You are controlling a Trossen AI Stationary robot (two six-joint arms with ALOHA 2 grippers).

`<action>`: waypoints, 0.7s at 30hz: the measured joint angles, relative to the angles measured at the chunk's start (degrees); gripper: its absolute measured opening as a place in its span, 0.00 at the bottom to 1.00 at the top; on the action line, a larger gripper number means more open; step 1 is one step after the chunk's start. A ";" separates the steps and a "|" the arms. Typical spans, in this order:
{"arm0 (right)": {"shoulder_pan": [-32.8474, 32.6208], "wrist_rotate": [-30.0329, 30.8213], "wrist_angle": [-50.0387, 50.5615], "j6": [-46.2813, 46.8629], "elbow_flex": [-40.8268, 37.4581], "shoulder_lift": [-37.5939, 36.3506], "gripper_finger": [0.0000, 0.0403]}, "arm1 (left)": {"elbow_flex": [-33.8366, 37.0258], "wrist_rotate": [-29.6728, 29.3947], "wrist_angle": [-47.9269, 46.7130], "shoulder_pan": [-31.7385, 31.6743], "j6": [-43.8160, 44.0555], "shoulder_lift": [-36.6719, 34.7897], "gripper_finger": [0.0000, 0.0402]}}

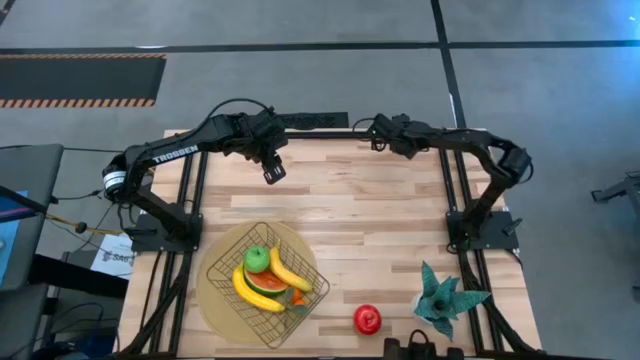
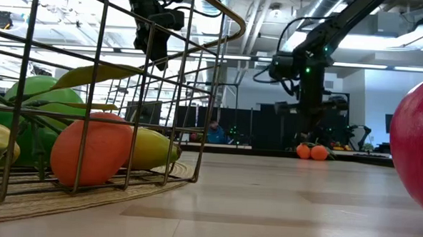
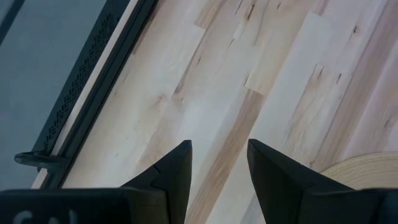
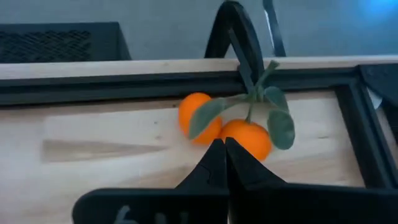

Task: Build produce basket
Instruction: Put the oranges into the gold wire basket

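Note:
The wire basket (image 1: pixel 222 268) stands on a round tan disc at the near left. It holds two bananas (image 1: pixel 289 271), a green apple (image 1: pixel 258 259) and a red-orange wedge (image 2: pixel 95 153). The shiny red fruit (image 1: pixel 367 319) lies on the table near the front edge. Two leafy oranges (image 4: pixel 245 135) lie at the table's far edge; in the high view the right arm hides them. My right gripper (image 4: pixel 224 148) is shut and empty, just short of the oranges. My left gripper (image 1: pixel 272 170) is open and empty, raised above the far left of the table.
A teal spiky plant (image 1: pixel 445 298) stands at the near right corner. The dark frame rail (image 4: pixel 155 84) runs along the far edge behind the oranges. Bare wood (image 1: pixel 380 220) lies between basket and oranges.

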State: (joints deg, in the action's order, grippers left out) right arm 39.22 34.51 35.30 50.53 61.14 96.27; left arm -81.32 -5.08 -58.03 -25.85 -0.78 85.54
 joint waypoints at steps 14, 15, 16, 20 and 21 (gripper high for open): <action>2.23 -1.45 -4.03 -0.95 -0.04 9.85 0.00 | 0.00 1.01 -1.60 0.00 -0.28 0.00 0.36; 2.24 -2.85 -4.57 -1.37 -0.04 10.03 0.00 | 0.00 1.01 -1.58 -0.02 -0.60 0.00 0.36; 2.40 -4.16 -5.19 -2.13 -0.04 10.07 0.00 | 0.00 1.01 -1.57 -0.01 -0.94 0.00 0.36; 1.98 -10.38 -9.37 -4.33 -0.04 10.00 0.00 | 0.00 1.01 -1.52 0.00 -1.55 0.00 0.36; 1.79 -13.26 -10.69 -5.22 -0.04 9.81 0.00 | 0.00 1.01 -1.52 -0.01 -1.55 0.00 0.36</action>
State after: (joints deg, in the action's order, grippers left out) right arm 41.01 21.25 24.61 45.30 61.10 106.08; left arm -81.32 -4.07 -59.55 -25.86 -2.33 85.54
